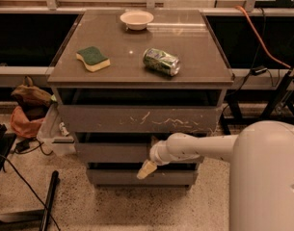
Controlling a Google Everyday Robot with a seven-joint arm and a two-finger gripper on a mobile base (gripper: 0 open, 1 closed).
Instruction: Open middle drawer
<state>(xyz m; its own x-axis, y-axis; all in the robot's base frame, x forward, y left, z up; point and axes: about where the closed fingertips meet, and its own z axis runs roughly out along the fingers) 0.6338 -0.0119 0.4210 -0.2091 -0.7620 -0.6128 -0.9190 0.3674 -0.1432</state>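
Note:
The middle drawer is a flat, handleless grey-brown front under the taller, white-scratched top drawer front and above the plain lowest front. A dark gap shows above it. My gripper hangs in front of the middle drawer's lower edge, right of centre, with its cream tip pointing down and left over the gap above the lowest drawer. My white arm reaches in from the right and covers the right part of the middle drawer.
On the cabinet top lie a green sponge, a crushed green can and a white bowl. Bags and a plastic box sit left of the cabinet. A black pole lies on the floor.

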